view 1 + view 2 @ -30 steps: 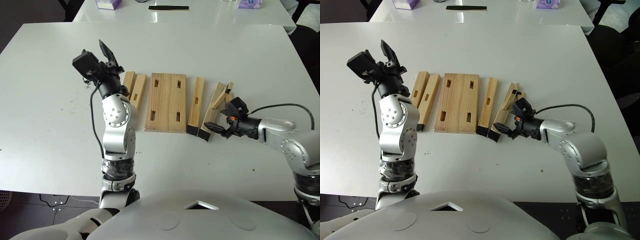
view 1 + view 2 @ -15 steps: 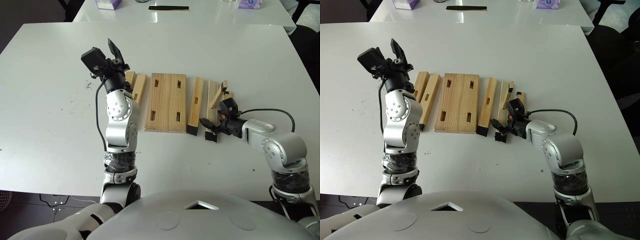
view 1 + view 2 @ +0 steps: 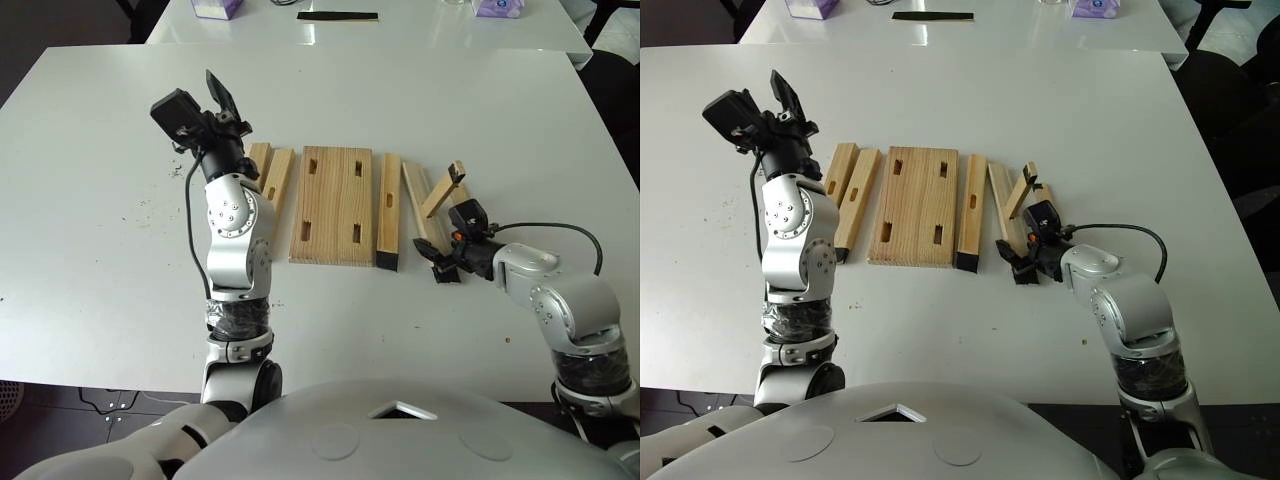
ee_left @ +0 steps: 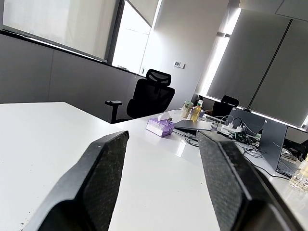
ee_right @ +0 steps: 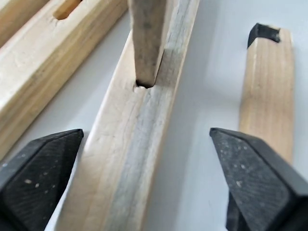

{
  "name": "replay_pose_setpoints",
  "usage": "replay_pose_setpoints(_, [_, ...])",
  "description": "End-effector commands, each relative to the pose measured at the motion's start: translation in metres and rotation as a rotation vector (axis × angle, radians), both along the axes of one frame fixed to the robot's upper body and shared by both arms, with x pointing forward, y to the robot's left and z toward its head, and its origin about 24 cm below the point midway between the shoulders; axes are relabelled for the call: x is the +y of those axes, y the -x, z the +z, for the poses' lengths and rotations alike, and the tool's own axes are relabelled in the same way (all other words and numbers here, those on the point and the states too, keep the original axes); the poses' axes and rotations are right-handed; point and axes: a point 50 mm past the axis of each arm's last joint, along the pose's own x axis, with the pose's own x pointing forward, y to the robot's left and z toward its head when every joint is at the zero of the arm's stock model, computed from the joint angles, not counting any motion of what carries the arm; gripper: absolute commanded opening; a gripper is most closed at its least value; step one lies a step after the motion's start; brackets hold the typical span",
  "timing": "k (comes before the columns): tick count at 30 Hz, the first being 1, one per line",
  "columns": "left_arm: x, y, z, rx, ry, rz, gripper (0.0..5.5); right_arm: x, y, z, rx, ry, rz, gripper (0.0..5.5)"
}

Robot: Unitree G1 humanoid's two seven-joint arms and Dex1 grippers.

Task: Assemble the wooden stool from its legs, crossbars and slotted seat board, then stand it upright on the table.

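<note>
One pale slotted wooden leg [image 5: 137, 139] sits between the jaws of your open right claw [image 3: 441, 266], long axis running straight ahead.

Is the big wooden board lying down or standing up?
Lying down. The seat board lies flat on the table, its four slots facing up.

You get bright, even light from above on the white table [image 3: 90, 260], and the seat board [image 3: 333, 205] throws only a thin, soft shadow along its near edge. The glossy far table [image 3: 420, 32] shows pale patches of glare. From the left wrist, daylight comes through the window [image 4: 57, 24], so the left gripper [image 4: 163, 137] reads as dark shapes with a faint sheen. From the right wrist, soft light leaves a small shadow where the crossbar [image 5: 147, 38] meets the leg [image 5: 139, 144].
</note>
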Motion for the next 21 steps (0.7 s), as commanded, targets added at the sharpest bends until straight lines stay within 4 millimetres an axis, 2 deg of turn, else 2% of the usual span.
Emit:
replay_pose_setpoints(1, [-0.009,-0.004,0.001,0.003,0.049,-0.019,2.64,0.005,0.004,-0.010,-0.011,0.036,0.023,4.86])
replay_pose_setpoints(4, [-0.011,-0.006,0.002,0.000,0.046,-0.023,2.64,0.001,0.007,-0.022,-0.035,0.088,0.024,4.62])
replay_pose_setpoints(9, [-0.010,-0.006,0.002,-0.003,0.041,-0.035,2.64,-0.007,0.021,-0.037,-0.037,0.122,-0.004,3.86])
replay_pose_setpoints(15, [-0.006,-0.004,0.001,-0.001,0.017,-0.037,2.64,-0.009,0.033,-0.040,-0.004,0.064,-0.075,2.95])
replay_pose_setpoints(21, [-0.001,-0.010,0.005,0.003,0.019,-0.051,2.64,-0.001,0.038,-0.044,0.072,0.005,-0.165,2.14])
